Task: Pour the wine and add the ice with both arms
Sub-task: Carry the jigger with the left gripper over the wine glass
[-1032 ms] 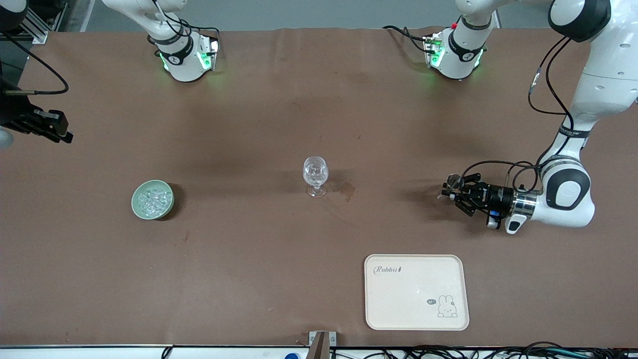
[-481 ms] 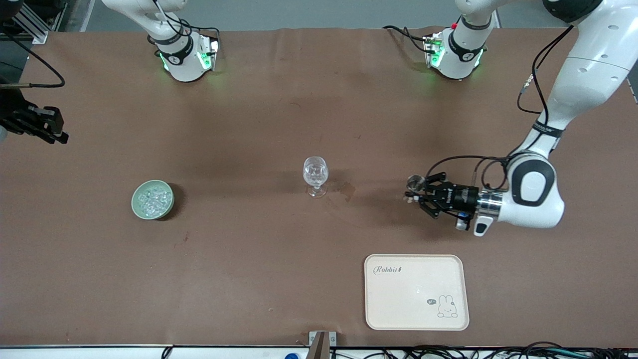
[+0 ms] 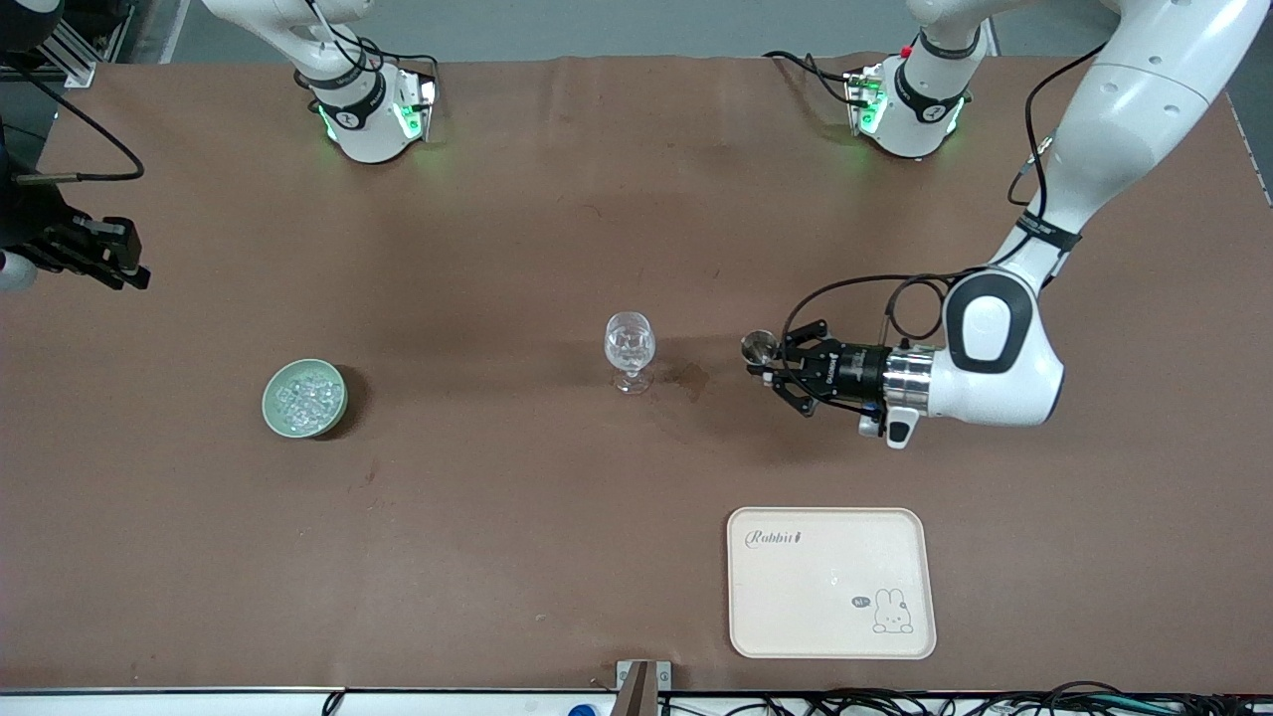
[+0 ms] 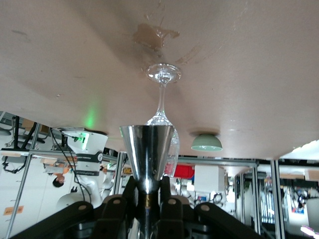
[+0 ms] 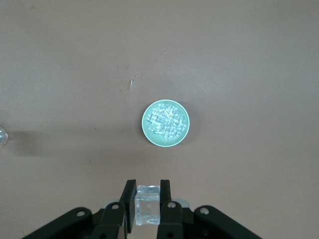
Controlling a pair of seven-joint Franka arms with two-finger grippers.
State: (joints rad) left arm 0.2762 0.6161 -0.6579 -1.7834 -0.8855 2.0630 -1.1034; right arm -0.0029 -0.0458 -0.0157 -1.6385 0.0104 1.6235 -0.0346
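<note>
Ice (image 5: pixel 147 204), one clear cube, sits clenched in your right end effector (image 3: pixel 109 261) at the bench's edge. Your left end effector (image 3: pixel 771 363), gripping a metal cup (image 3: pixel 758 347), has moved closer to the stemmed glass (image 3: pixel 630 350).

Right gripper (image 5: pixel 147 199) with black fingers clamped on a clear, glassy ice cube (image 5: pixel 147 205), up over the brown table (image 5: pixel 249 59). Round pale-green bowl (image 5: pixel 147 133) below on the table, heaped with small clear ice lumps (image 5: pixel 166 121). Rim of a clear glass (image 5: pixel 2 137) at the frame edge.
</note>
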